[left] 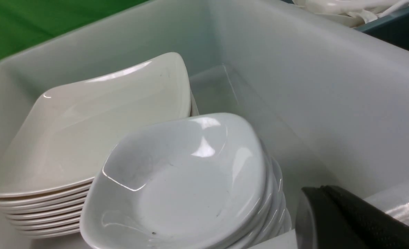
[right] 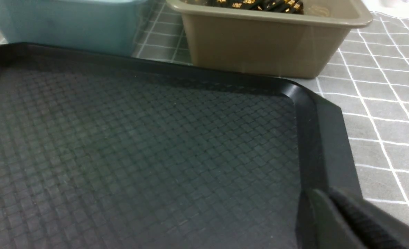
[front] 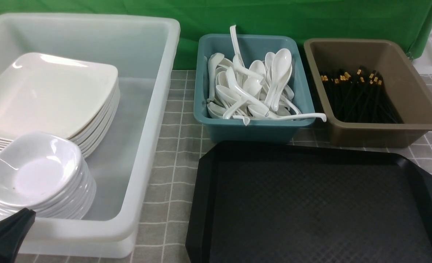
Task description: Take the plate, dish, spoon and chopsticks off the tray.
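The black tray (front: pixel 310 204) lies at the front right with nothing on it; the right wrist view shows its bare textured floor (right: pixel 138 138). A stack of square white plates (front: pixel 51 91) and a stack of small white dishes (front: pixel 33 171) sit in a white tub. White spoons (front: pixel 252 87) fill a teal bin and black chopsticks (front: pixel 358 95) lie in a brown bin. My left gripper (front: pixel 22 215) is shut and empty at the tub's near corner, beside the dishes (left: pixel 183 173). My right gripper (right: pixel 323 193) is shut and empty over the tray's right rim; it is outside the front view.
The translucent white tub (front: pixel 139 47) fills the left side. The teal bin (front: pixel 252 128) and the brown bin (front: pixel 376 135) stand just behind the tray. A grey checked cloth (front: pixel 172 164) covers the table, and a green backdrop (front: pixel 310 18) hangs behind.
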`<action>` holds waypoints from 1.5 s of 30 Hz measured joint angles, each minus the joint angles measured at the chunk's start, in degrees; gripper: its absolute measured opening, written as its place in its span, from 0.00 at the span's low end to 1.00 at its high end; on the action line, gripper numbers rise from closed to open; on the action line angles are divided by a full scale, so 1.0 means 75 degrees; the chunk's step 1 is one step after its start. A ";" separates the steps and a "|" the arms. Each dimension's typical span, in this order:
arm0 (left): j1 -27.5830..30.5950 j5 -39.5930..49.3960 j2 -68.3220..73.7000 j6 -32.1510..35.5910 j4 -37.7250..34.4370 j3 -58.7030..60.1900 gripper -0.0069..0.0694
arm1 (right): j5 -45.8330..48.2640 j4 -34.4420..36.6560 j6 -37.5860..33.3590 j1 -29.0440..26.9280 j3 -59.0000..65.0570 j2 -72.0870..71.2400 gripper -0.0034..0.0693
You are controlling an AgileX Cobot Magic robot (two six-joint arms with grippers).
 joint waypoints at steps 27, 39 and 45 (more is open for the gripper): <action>0.2443 0.1150 -0.2317 -0.5461 0.2881 0.0296 0.11 | 0.0023 0.0000 0.0003 0.0000 0.0000 -0.0007 0.25; 0.2451 0.1138 -0.2318 -0.5462 0.2952 0.0296 0.12 | 0.0029 0.0000 0.0003 0.0000 0.0000 -0.0007 0.29; 0.2451 0.1138 -0.2318 -0.5443 0.2976 0.0296 0.12 | 0.0029 0.0000 0.0003 0.0000 0.0000 -0.0007 0.30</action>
